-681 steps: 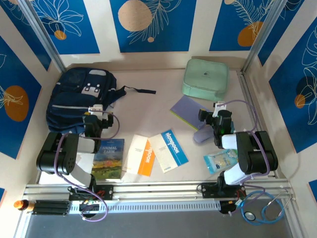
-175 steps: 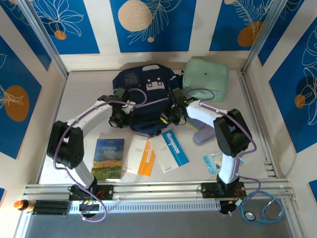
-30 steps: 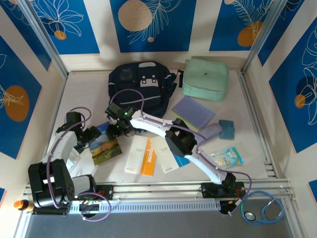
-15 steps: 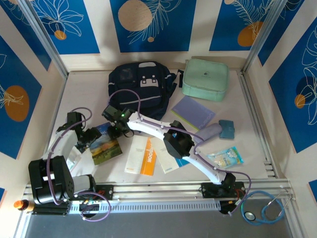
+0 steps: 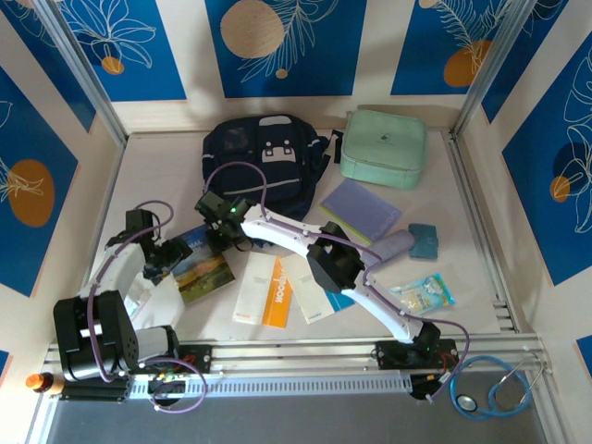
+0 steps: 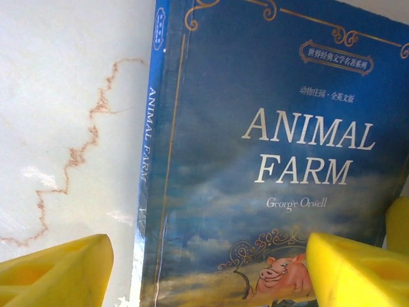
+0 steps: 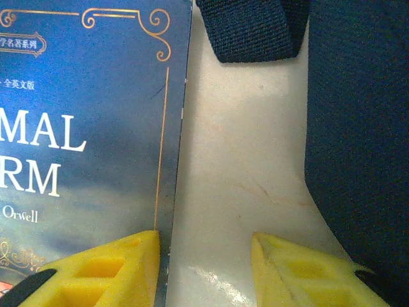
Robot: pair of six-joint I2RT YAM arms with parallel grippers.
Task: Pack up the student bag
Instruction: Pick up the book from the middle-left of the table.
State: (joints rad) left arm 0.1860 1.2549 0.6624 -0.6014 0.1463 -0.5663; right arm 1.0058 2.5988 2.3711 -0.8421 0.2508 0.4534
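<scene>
From above, the student bag, a rounded dark navy fabric backpack with small white patches, lies flat at the back middle of the pale worktop. Just to its right sits a mint-green zip case, a soft square with rounded corners. A thin purple notebook lies in front of that case. Nearer the arms, the Animal Farm paperback lies tilted in front of the bag's left corner, with a white-and-orange booklet beside it. The left claw is at the book's left edge and the right claw at its far right corner, close to the bag. In the left wrist view, the glossy blue cover with gold scrollwork and a small pig lies flat on a white marbled surface crossed by a thin reddish vein. The left claw is spread wide: one blunt yellow finger sits over bare worktop beside the spine and the other over the cover's lower right. In the right wrist view, the right claw stands moderately apart and grips nothing. One yellow finger is over the book's edge and the other is by the coarse navy weave of the bag, with bare worktop between them. A woven strap crosses the top.
</scene>
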